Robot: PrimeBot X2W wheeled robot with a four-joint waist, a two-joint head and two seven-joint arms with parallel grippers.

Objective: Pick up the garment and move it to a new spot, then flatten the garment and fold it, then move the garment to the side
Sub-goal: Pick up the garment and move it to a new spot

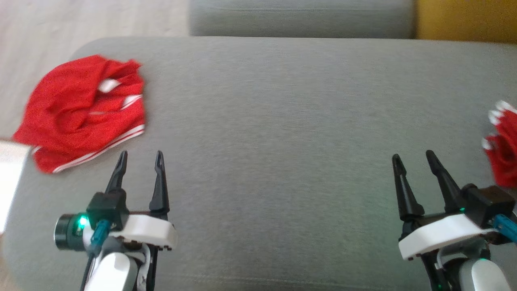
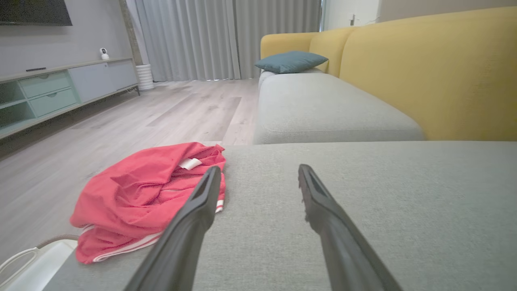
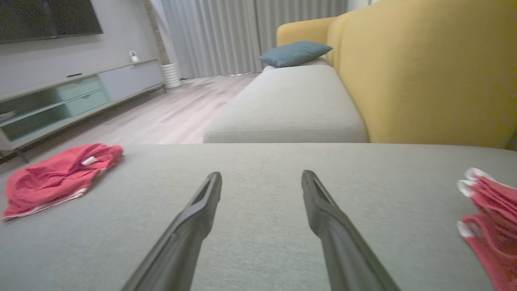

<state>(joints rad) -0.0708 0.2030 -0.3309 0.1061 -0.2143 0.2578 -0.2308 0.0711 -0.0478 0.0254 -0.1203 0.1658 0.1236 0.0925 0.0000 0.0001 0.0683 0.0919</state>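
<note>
Garment (image 1: 83,111), red with white stripes, lies crumpled at the left corner of the grey seat (image 1: 274,121), just ahead of the left gripper (image 1: 141,155), and both that and the right gripper (image 1: 414,155) stand spread wide, pinching nothing. From the wrist views comes a teal pillow (image 2: 291,61) against the yellow sofa back (image 2: 424,68). Another red cloth (image 1: 503,149) is cut off at the right edge, its shape hard to make out.

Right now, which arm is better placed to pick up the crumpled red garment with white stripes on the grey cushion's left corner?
Left. The left end effector stands open just short of the crumpled red white-striped garment; the right end effector is across the grey cushion.
</note>
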